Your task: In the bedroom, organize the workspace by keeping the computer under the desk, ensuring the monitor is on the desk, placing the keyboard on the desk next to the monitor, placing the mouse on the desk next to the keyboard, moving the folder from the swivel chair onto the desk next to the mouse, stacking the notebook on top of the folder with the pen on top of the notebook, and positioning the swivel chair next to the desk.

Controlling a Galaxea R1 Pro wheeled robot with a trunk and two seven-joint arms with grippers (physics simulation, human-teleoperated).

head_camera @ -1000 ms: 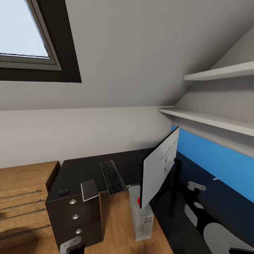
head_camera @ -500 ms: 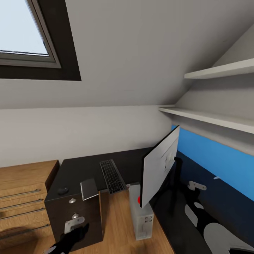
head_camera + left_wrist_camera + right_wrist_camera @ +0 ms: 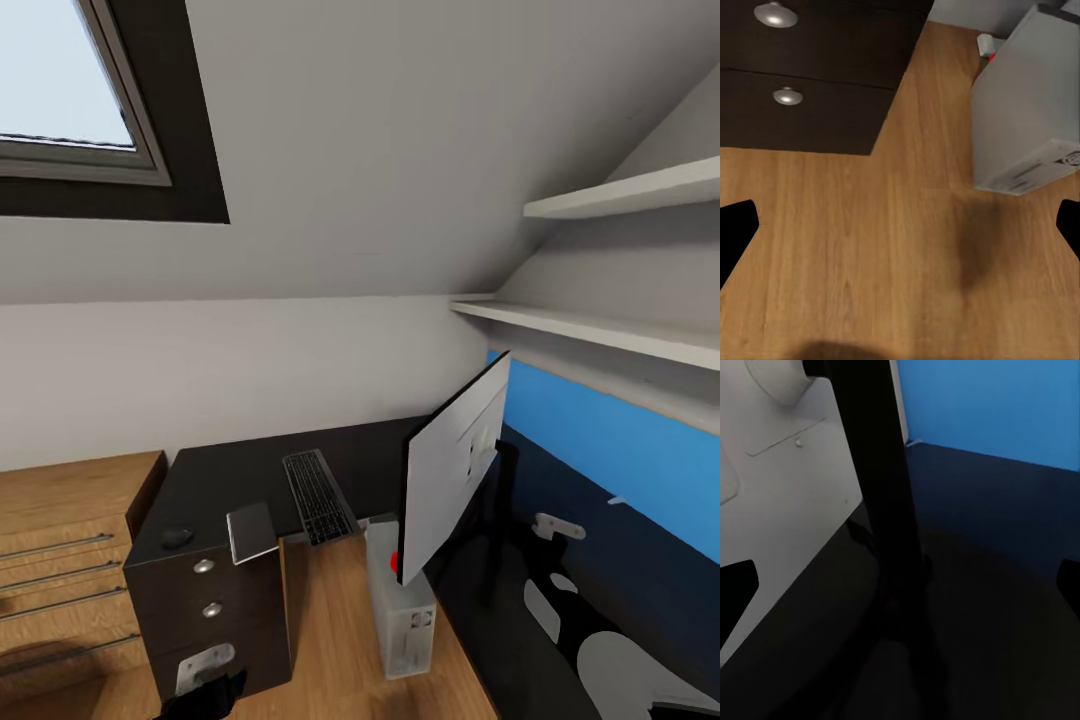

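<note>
Nearest: left gripper (image 3: 900, 225) spread wide over wooden floor (image 3: 855, 247), beside drawers (image 3: 215, 610). Right gripper (image 3: 900, 585) spread by monitor (image 3: 450, 465) stand. Computer (image 3: 402, 610) on floor beneath monitor. Farther: notebook (image 3: 252, 532), keyboard (image 3: 318, 497) on desk (image 3: 370, 460).

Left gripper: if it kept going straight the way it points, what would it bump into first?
Probably the wooden floor. The left gripper points at bare boards, its fingers wide apart, with the drawers and computer off to the sides.
</note>
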